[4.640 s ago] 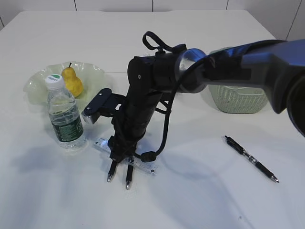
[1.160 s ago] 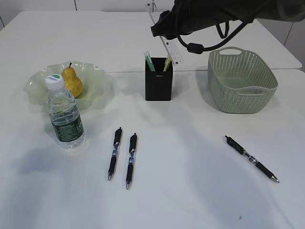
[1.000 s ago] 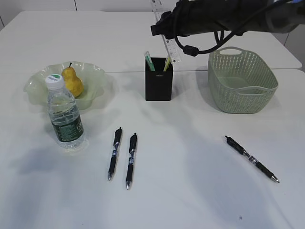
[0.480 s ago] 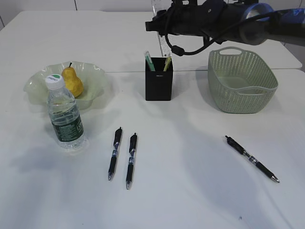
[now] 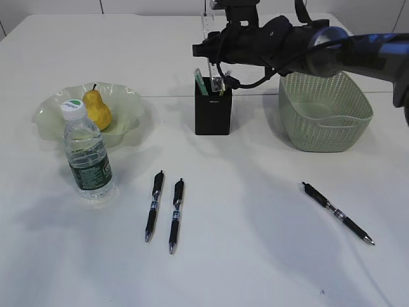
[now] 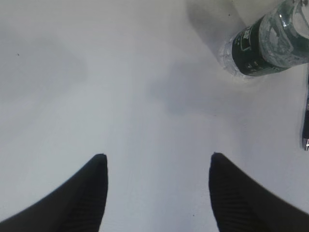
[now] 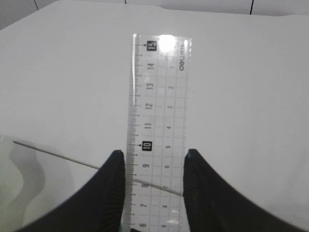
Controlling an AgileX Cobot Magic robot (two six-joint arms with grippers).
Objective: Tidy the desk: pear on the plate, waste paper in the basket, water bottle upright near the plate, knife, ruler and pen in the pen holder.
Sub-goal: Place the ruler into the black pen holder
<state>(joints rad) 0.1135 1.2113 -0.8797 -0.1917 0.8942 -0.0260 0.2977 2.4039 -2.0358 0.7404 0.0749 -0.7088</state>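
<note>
My right gripper [image 5: 215, 52] [image 7: 154, 153] is shut on the clear ruler [image 5: 208, 29] [image 7: 158, 111]. It holds the ruler upright over the black pen holder [image 5: 213, 110], and the ruler's lower end reaches the holder's mouth. Green and yellow items [image 5: 200, 82] stand in the holder. The pear [image 5: 97, 110] lies on the pale green plate [image 5: 54, 105]. The water bottle [image 5: 87, 153] [image 6: 268, 46] stands upright next to the plate. My left gripper [image 6: 157, 162] is open and empty over bare table, out of the exterior view. I see no waste paper.
Two black pens [image 5: 153, 204] [image 5: 175, 214] lie side by side in front of the holder. A third pen [image 5: 337, 212] lies at the right front. The green basket [image 5: 324, 114] stands right of the holder, under my right arm.
My right gripper lifted the ruler off the table, carried it back above the pen holder, turned it upright and lowered its end to the holder's mouth. The other things have not moved.
</note>
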